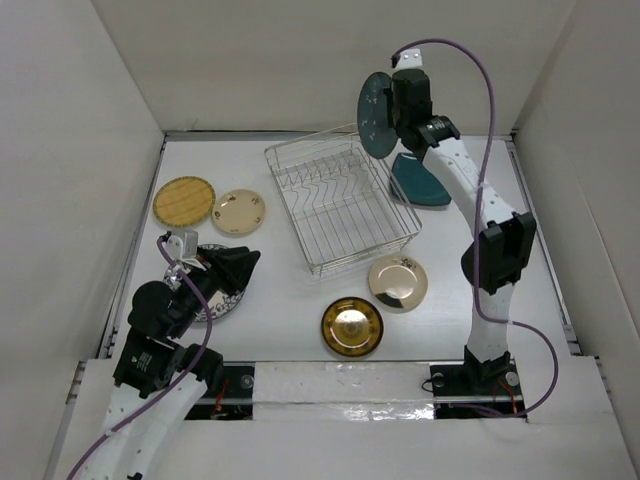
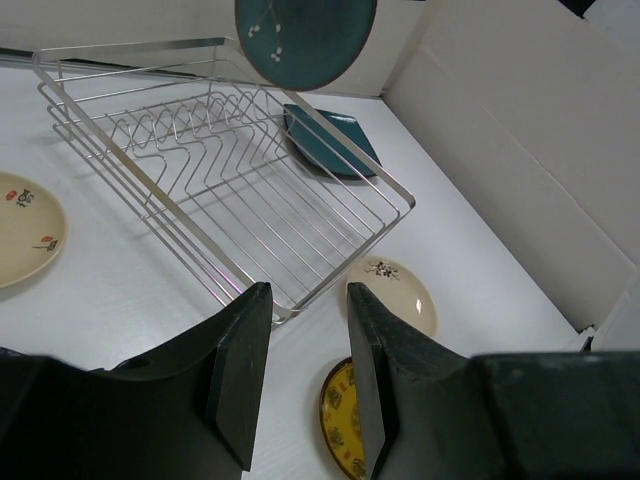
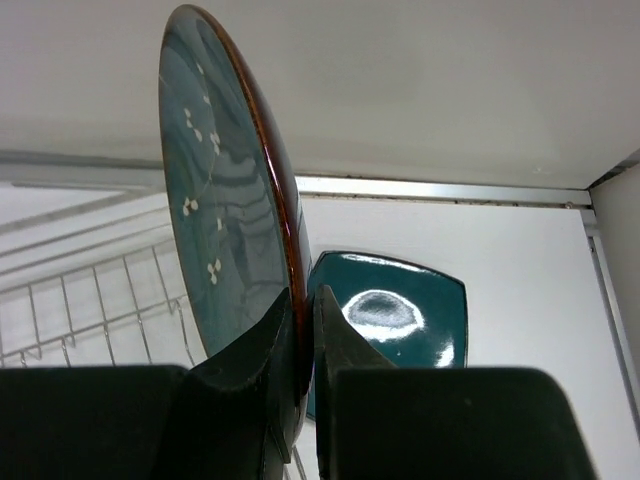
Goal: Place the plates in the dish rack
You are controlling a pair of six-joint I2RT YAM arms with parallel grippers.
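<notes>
My right gripper (image 1: 393, 122) is shut on the rim of a round dark teal plate (image 1: 375, 113) with white flowers. It holds the plate on edge above the far right corner of the silver wire dish rack (image 1: 340, 205). The right wrist view shows the plate (image 3: 215, 220) pinched between the jaws, with the rack (image 3: 100, 300) below left. My left gripper (image 1: 245, 262) is open and empty over a white plate with blue pattern (image 1: 218, 303). Its fingers (image 2: 238, 370) point at the rack (image 2: 410, 203).
A squarish teal dish (image 1: 420, 180) lies right of the rack. A yellow woven plate (image 1: 184, 201) and a cream flowered plate (image 1: 239, 211) lie left of it. A champagne plate (image 1: 398, 281) and a gold plate (image 1: 352, 326) lie in front. White walls enclose the table.
</notes>
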